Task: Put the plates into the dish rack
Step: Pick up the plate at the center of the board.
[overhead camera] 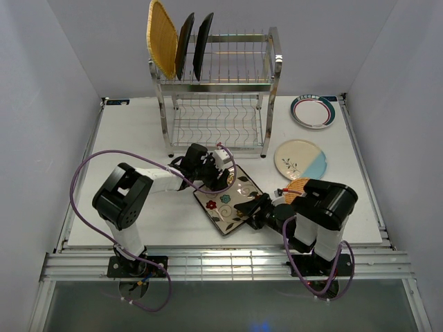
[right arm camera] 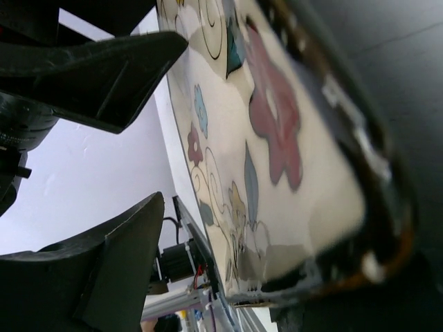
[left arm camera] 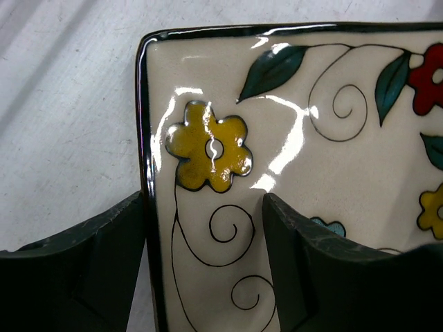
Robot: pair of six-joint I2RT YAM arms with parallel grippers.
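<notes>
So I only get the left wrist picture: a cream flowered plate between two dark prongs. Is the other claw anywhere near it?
Observer: Yes. From above, the right claw sits at the opposite side of the cream plate.
Operator: Any plates in the rack yet?
Observer: Three stand on the top tier of the dish rack: one woven plate and two black plates.
Operator: And the others?
Observer: Three round plates lie on the table, right of the rack.

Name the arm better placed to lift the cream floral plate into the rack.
Probably left: the left claw straddles the floral plate rim, on the side nearer the dish rack.
</notes>
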